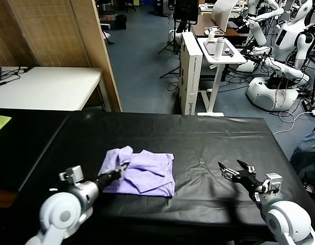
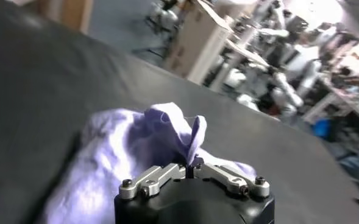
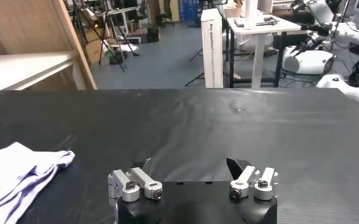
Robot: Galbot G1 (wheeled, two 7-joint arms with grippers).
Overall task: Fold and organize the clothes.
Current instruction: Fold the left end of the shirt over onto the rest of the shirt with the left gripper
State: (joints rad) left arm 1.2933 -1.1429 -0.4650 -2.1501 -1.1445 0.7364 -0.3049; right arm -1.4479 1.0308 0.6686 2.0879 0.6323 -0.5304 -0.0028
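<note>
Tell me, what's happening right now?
Left end effector shut on light lavender soft-fabric T-shirt, pinching its edge. Right end effector open, apart. Nothing in the way.

lavender T-shirt (image 1: 142, 172), black table cover (image 1: 208, 138)

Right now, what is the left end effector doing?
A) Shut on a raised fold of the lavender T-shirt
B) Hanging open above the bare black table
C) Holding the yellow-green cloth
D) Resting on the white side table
A: the left end effector is pinched shut on a lifted fold of the lavender T-shirt, as the left wrist view shows, while the right end effector sits open over the black table, off the shirt.
</note>
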